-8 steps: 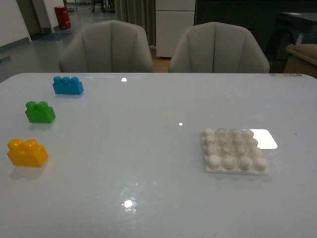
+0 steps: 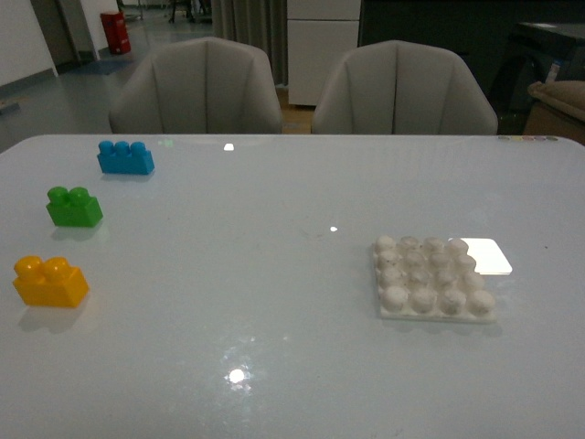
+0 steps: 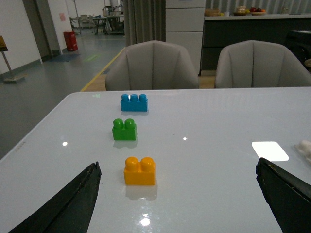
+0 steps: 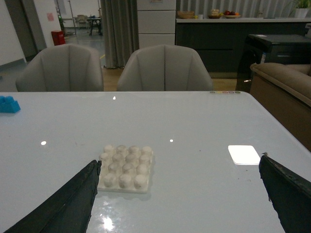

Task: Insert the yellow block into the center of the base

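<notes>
Glossy table holds the yellow block lower left: likely light, rigid, slick; pinch its flat sides. Left gripper and right gripper gape empty.

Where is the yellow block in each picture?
Front view: the yellow block sits at the left side of the table, nearest of three bricks, far from the base.
Left wrist view: the yellow block is the brick closest to the camera, with the green brick behind it.
Right wrist view: not in it.
Shared landmark: the blue brick shows in all three views.
</notes>
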{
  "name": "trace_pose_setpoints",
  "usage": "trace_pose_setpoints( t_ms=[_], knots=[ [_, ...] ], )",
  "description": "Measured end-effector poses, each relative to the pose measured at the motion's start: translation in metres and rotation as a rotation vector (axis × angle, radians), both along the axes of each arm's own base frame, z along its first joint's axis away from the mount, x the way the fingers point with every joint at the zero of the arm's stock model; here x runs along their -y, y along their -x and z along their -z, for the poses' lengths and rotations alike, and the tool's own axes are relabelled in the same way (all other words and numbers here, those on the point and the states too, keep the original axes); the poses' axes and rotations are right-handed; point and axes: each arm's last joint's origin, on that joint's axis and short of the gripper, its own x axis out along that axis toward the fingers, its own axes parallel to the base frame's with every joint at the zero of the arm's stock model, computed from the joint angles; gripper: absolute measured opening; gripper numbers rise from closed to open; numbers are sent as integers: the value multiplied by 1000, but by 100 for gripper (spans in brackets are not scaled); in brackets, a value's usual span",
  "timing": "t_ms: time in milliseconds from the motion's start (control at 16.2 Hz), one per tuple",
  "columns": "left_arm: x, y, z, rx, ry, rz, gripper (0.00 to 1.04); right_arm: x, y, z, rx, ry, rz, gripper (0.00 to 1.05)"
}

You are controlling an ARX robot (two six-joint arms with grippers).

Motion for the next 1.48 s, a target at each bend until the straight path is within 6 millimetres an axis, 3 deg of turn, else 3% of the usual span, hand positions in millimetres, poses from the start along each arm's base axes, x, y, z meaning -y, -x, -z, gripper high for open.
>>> trace_pose_setpoints(
  t_ms=[1050,1112,1235,1297,1421,1482],
  knots=[
    [0,0,0,0,0,0,98,0,0,0,-5,-1,4,98],
    [0,0,0,0,0,0,98,-2,-2,1,-85,-34,112,98],
    [0,0,0,0,0,-2,98,13,-23,-29,-54,-76,399,98],
    [0,0,0,-1,0,0,98,18,-36,-48,5,-85,418,98],
    [0,0,0,0,0,0,98,17,-87,-85,37,-59,313,98],
    [0,0,0,0,0,0,98,18,-130,-92,-44,-40,267,98]
  ],
)
